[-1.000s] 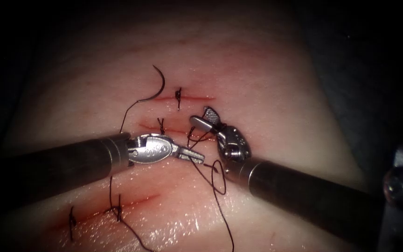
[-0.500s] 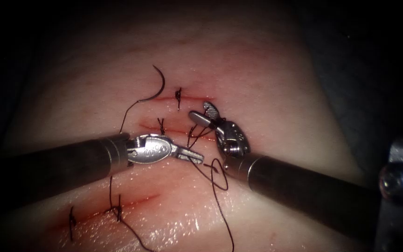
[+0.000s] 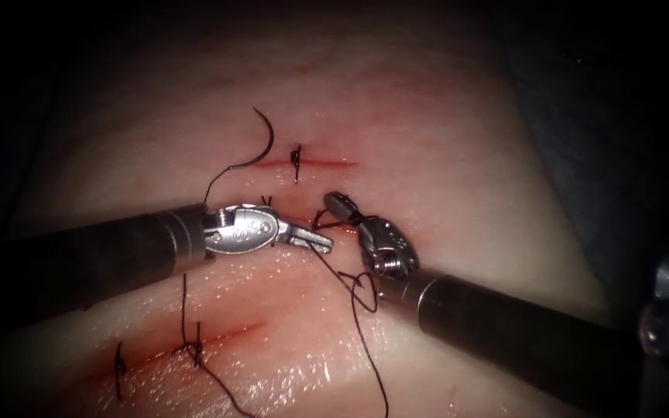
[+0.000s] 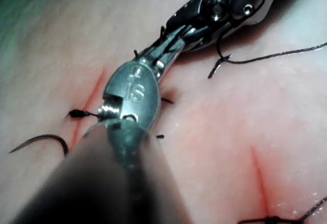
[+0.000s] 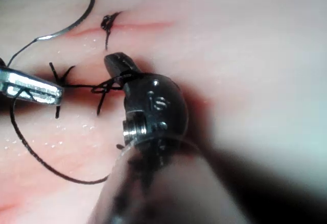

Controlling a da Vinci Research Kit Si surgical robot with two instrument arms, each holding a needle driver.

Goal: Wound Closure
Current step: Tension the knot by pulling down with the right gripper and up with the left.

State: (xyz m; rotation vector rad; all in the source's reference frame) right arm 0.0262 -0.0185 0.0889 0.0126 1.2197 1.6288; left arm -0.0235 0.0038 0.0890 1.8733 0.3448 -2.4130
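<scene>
The left tool (image 4: pixel 134 88) is showing stamped marks on its oval clevis; in the left wrist view they are reading roughly as "S/S", though not surely. The right tool (image 5: pixel 153 104) is bearing a small stamped mark resembling an "S". In the endoscope view, the left tool's (image 3: pixel 251 230) marks are looking like "S S".

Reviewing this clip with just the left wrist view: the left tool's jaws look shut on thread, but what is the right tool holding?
Observer: The right tool is holding nothing; the thread is looped around its jaws near their base.
Operator: And the needle?
Observer: The needle lies free on the tissue at the left end of the upper cut, held by neither tool.
Operator: Stitches on the lower cut?
Observer: Two stitches cross the lower cut.
</scene>
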